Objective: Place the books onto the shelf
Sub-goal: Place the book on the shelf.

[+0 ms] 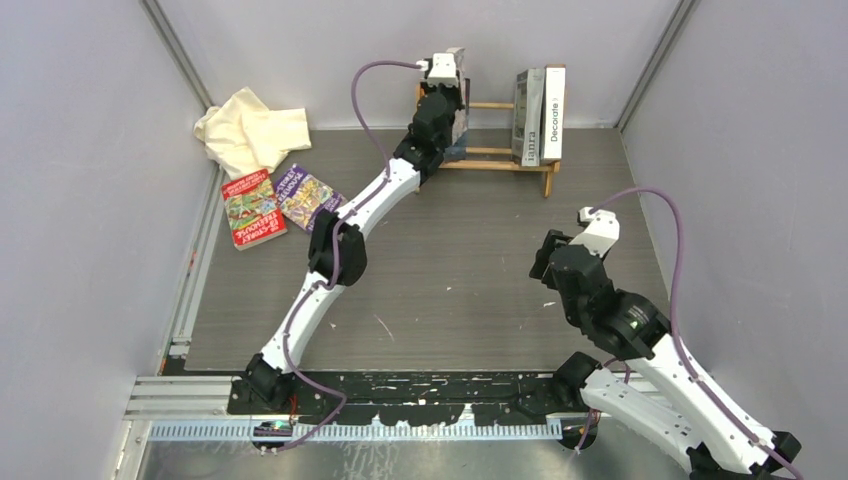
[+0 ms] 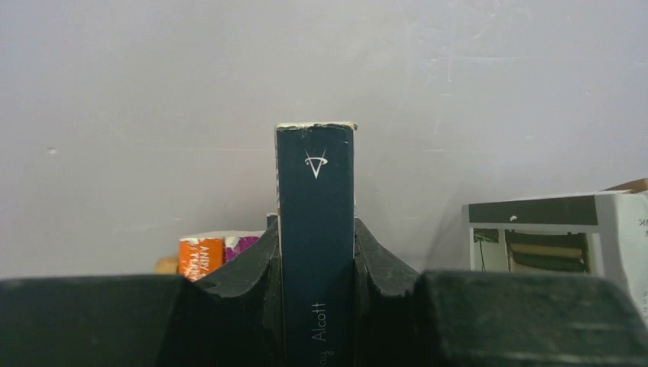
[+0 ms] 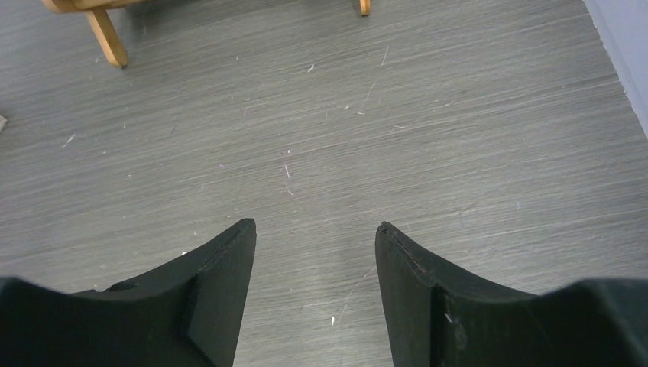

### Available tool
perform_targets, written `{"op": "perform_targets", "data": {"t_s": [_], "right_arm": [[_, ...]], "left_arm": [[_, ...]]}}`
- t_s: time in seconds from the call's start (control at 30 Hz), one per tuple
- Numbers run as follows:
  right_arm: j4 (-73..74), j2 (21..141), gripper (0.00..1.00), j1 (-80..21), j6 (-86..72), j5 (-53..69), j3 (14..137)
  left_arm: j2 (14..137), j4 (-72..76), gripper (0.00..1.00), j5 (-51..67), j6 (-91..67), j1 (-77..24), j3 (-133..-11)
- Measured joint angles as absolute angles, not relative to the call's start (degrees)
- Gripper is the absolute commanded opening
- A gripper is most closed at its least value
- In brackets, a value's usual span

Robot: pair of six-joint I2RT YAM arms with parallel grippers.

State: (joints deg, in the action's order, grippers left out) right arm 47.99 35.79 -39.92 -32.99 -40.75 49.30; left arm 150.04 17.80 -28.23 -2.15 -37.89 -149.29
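The job is partly done. The shelf stands at the back of the table, close to the wall. A few books stand up at its right end. One is a white book that says "Decorate", and a grey book is right beside it. The left arm reaches far out to the left end of the shelf. The left gripper holds a dark blue book straight up, and its two fingers squeeze the spine from both sides. The blue book is at the left end of the shelf, but I cannot tell if its bottom is on the slats yet. Low behind it, the tops of an orange book and a purple one peek out. They look like they are on the shelf too. Two books lie flat on the table, far to the left, and have not been put away: a red and green book and a purple book, side by side. A cream cloth lies crumpled behind them. The right gripper hangs over the bare table with its fingers spread apart and nothing between them. What is left, I think, is to let go of the blue book once it stands safely, then fetch the two flat books.
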Motion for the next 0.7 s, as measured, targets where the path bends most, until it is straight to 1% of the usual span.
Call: {"op": "perform_targets", "data": {"t_s": [0.27,0.47,0.5,0.53,0.6,0.7], "right_arm": [[42.9,40.2,0.64,-38.7,-30.3,-40.8,48.0],[41.5,42.0,0.63,-36.8,-30.0,-40.4,47.9],[41.5,42.2,0.63,-36.7,-30.1,-40.3,47.9],[41.4,42.5,0.63,-36.6,-30.1,-40.1,47.9],[41.4,43.2,0.63,-36.6,-30.1,-39.9,47.9],[41.4,43.9,0.64,-36.6,-30.1,-39.5,47.9]], "left_arm": [[157.9,20.8,0.0,-23.9,-4.6,-37.2,-151.8],[159.5,24.0,0.0,-22.1,-4.4,-38.1,-150.6],[159.7,24.5,0.02,-22.0,-4.4,-38.1,-150.6],[160.0,25.2,0.08,-22.0,-4.3,-38.1,-150.6],[160.1,26.8,0.25,-22.1,-4.1,-38.0,-150.0],[160.1,30.5,0.45,-22.0,-3.9,-37.8,-148.1]]}}
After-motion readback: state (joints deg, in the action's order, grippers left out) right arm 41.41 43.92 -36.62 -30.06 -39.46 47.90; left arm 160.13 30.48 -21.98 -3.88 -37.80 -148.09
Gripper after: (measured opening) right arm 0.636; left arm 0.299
